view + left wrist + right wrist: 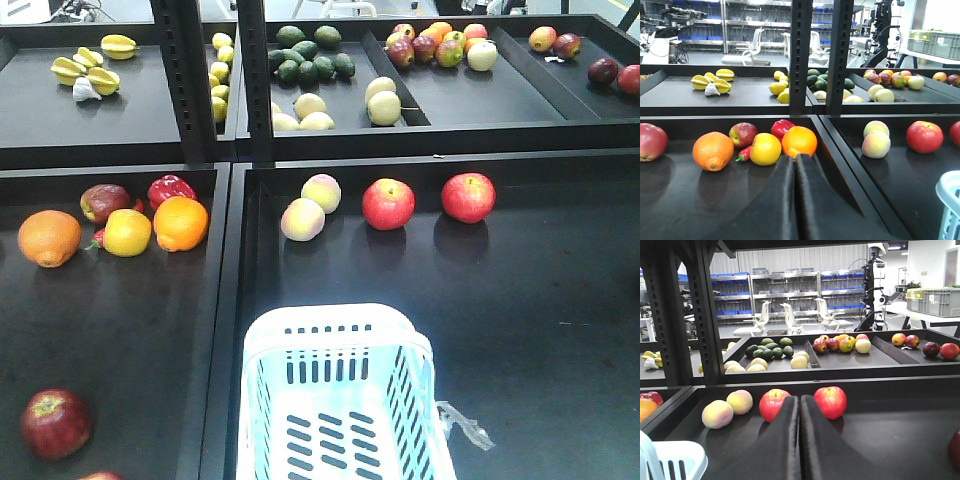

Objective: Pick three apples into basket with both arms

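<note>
Two red apples [388, 203] [468, 197] sit at the back of the right tray. A darker red apple [56, 423] lies near the front of the left tray. The pale blue basket [330, 318] stands empty at the front of the right tray. Neither gripper shows in the front view. In the left wrist view, my left gripper [795, 158] is shut on nothing, its tips pointing at an orange [799, 141], with a red apple [650, 141] far left. My right gripper [800, 398] is shut and empty, aimed between the two apples [774, 404] [831, 401].
The left tray holds two oranges [49, 237] [181, 222], a yellow apple [127, 232], a red pepper [171, 188] and a reddish fruit [104, 201]. Two peaches [302, 219] [321, 192] lie left of the apples. A raised divider [228, 300] separates the trays. Upper shelf trays hold mixed fruit.
</note>
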You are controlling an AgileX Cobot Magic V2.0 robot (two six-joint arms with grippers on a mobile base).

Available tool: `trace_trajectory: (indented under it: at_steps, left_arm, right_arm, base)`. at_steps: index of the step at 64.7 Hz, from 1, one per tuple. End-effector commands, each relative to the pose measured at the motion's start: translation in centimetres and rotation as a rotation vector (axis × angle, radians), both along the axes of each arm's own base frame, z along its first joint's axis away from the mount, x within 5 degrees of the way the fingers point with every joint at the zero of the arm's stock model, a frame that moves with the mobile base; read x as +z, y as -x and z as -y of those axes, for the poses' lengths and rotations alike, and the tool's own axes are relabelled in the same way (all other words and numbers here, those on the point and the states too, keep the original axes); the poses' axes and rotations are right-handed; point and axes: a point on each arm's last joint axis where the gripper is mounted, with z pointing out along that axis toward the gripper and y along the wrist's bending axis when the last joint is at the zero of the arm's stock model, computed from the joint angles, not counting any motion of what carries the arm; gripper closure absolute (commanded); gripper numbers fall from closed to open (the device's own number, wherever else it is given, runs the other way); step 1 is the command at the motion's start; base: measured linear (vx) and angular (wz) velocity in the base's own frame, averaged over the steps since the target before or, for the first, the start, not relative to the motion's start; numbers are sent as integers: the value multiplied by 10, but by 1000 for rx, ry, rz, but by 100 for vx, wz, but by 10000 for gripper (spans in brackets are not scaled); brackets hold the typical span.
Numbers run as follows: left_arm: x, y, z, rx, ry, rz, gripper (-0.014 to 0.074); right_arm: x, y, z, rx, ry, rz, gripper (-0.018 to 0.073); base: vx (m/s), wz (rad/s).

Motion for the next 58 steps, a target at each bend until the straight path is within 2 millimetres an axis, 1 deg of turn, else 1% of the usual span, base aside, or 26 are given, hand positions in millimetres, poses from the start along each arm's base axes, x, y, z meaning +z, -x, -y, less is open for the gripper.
trace_trajectory:
  at_steps: [1,22,32,39,43,46,58]
  left_arm:
    - [0,0,1,-8,13,66,603]
    - [0,0,1,-8,13,68,603]
    - [14,2,1,-9,32,108,603]
    - [36,7,0,-10,74,137,603]
    - [49,9,0,-9,90,121,603]
    - [63,10,0,-7,90,103,603]
    - [110,6,-1,9,78,-76,603]
  right_arm:
    - [2,1,0,4,7,69,568]
    - [2,1,0,4,7,69,568]
    - [2,1,0,4,7,69,568]
    - [2,1,0,4,7,69,568]
    - [2,1,0,4,7,69,568]
    - [2,1,0,4,7,69,568]
    - [2,1,0,4,7,69,568]
  base:
    - [0,0]
    - [0,0]
    - [0,0]
    - [0,0]
    - [0,0]
    - [0,0]
    - [0,0]
